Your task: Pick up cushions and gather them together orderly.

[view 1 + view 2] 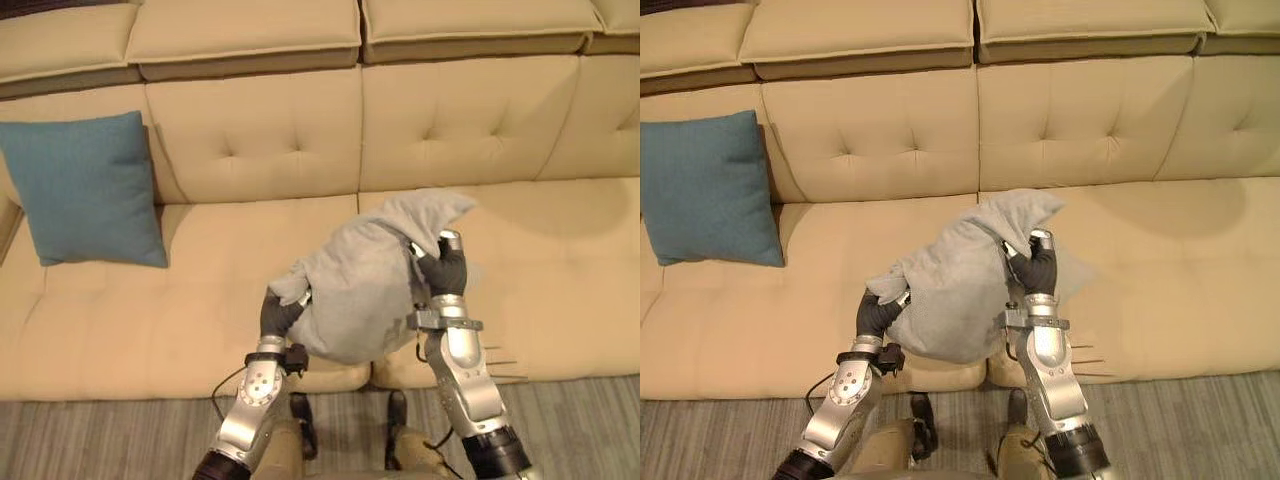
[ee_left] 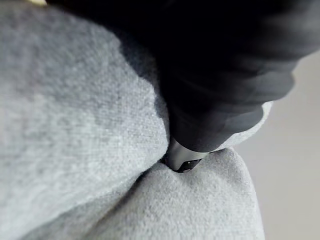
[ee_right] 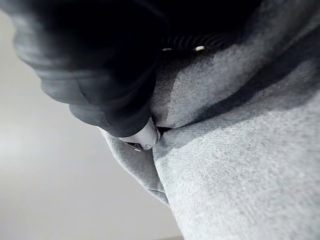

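I've got the grey cushion [image 1: 360, 290] lifted over the sofa's [image 1: 560, 300] front edge, left hand [image 1: 281, 312] and right hand [image 1: 445, 268] clamped on opposite corners. The teal cushion [image 1: 85, 190] leans at the sofa's left end.

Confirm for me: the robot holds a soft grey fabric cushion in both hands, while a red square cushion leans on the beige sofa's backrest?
Not quite: the leaning square cushion is teal blue, not red, as the left eye view shows. The rest stands: left hand and right hand grip the soft grey fabric cushion above the beige sofa.
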You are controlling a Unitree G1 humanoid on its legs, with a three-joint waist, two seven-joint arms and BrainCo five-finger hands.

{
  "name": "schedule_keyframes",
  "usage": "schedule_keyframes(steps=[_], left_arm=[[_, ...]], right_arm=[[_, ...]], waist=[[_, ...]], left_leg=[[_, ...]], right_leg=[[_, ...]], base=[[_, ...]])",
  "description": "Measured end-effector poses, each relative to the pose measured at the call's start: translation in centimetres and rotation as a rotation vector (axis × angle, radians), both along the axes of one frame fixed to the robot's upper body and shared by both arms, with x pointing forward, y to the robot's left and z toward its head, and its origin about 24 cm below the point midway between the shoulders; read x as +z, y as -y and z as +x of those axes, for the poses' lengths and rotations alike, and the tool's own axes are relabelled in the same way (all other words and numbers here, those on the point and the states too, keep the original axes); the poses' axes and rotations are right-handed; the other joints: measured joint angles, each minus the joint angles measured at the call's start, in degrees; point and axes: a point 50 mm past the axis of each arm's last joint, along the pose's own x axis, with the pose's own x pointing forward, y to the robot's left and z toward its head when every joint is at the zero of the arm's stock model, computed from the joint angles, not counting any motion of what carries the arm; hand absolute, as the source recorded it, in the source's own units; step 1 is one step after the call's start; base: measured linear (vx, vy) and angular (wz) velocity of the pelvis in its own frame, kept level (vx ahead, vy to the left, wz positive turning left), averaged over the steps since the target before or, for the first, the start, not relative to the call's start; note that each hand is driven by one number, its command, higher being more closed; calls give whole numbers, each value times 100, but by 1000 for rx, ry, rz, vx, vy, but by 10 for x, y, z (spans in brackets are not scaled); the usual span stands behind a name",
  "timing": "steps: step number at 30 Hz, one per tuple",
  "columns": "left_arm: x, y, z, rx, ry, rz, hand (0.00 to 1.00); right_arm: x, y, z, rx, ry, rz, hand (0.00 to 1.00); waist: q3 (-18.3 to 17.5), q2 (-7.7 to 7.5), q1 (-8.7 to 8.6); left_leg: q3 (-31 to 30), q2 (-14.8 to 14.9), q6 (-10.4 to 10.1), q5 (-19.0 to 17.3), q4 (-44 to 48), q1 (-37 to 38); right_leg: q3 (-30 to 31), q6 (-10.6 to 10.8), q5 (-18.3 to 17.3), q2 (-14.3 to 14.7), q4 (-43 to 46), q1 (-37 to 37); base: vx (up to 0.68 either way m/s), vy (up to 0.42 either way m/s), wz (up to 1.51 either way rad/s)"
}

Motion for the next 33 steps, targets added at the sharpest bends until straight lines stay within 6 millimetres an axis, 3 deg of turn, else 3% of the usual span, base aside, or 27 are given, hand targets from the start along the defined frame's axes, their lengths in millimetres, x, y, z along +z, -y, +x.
schedule_keyframes(steps=[5, 8, 15, 17, 23, 27, 28, 29, 33], left_arm=[[27, -3, 22, 48, 125, 70, 100], [55, -7, 42, 88, 247, 126, 100], [148, -26, 92, 286, 558, 215, 100], [184, -29, 105, 351, 655, 238, 100], [272, -29, 126, 460, 821, 246, 100], [307, -27, 136, 486, 835, 264, 100], [308, -28, 138, 486, 826, 262, 0], [308, -29, 142, 492, 801, 260, 0], [313, -35, 148, 499, 751, 209, 0]], right_arm=[[24, -8, 20, -17, 83, -31, 100], [46, -14, 34, -40, 159, -55, 100], [112, -29, 62, -101, 353, -89, 100], [134, -27, 71, -154, 396, -83, 100], [182, -21, 94, -254, 426, -10, 100], [210, -21, 103, -289, 432, 18, 100], [212, -21, 104, -290, 425, 17, 100], [214, -21, 106, -293, 417, 16, 0], [229, -19, 105, -307, 439, 34, 0]], waist=[[2, -5, 15], [22, -35, -36], [280, -190, 41], [456, -195, 62], [1080, -207, 129], [1438, -217, 88], [1456, -212, 62], [1470, -215, 40], [1665, -215, 29]], left_leg=[[137, 46, -28, 41, -64, -161], [150, 93, -53, 140, -150, -230], [151, 267, -76, 258, 24, -673], [128, 258, -49, 365, 23, -825], [88, 219, 13, 637, -104, -1118], [-19, 164, 5, 933, -401, -1336], [-48, 155, 4, 970, -441, -1384], [-55, 152, -9, 1011, -484, -1497], [-57, 156, -10, 1016, -474, -1745]], right_leg=[[214, -18, 182, 101, -189, -214], [264, -67, 255, 152, -184, -354], [365, -104, 370, 320, -11, -827], [363, -102, 371, 316, 101, -1012], [343, -87, 461, 305, 226, -1387], [244, -123, 547, 302, 224, -1666], [213, -123, 547, 299, 225, -1713], [185, -126, 549, 303, 228, -1823], [203, -134, 568, 313, 238, -2074]], base=[[-29, 12, -23], [-52, -37, -9], [-117, -60, -7], [-138, -71, 5], [-105, -49, 6], [-71, -58, 14], [-53, -51, 18], [-29, -44, 11], [-7, -26, 0]])
